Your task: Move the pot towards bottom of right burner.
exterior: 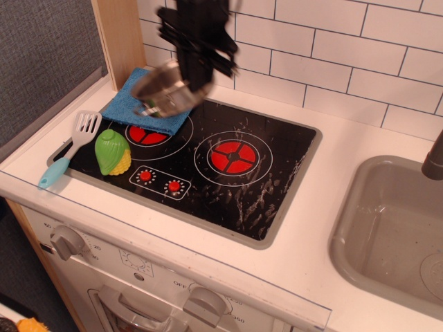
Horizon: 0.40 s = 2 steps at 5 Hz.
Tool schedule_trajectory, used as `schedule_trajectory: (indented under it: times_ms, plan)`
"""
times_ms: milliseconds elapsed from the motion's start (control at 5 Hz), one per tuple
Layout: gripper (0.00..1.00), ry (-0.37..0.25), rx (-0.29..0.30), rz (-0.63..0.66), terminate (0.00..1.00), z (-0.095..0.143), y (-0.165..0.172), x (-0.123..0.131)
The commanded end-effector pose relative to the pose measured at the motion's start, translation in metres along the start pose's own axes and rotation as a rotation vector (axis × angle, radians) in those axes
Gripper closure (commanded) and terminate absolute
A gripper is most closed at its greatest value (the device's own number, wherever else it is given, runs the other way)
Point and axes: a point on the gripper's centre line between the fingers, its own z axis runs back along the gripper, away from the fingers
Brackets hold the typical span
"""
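The small shiny steel pot (165,90) hangs tilted in the air above the blue cloth and the left part of the cooktop, blurred by motion. My black gripper (194,66) is shut on its right rim and holds it up. The right burner (233,157), a red segmented disc with white rings, lies on the black glass to the lower right of the pot, with nothing on it.
A blue cloth (135,105) lies at the cooktop's back left over part of the left burner (147,135). A green and yellow toy corn (113,151) and a spatula (71,146) lie at the left. Two red knob prints (159,180) sit in front. The grey sink (391,232) is at the right.
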Motion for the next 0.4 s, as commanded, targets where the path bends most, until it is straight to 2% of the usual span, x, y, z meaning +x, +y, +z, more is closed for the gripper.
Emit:
schedule_trajectory:
  times_ms: [0,200]
  plan:
    - [1.0,-0.052,0.047,-0.21,0.0,0.01,-0.06,-0.041]
    - [1.0,-0.045,0.057,-0.257,0.0,0.009,-0.077,-0.057]
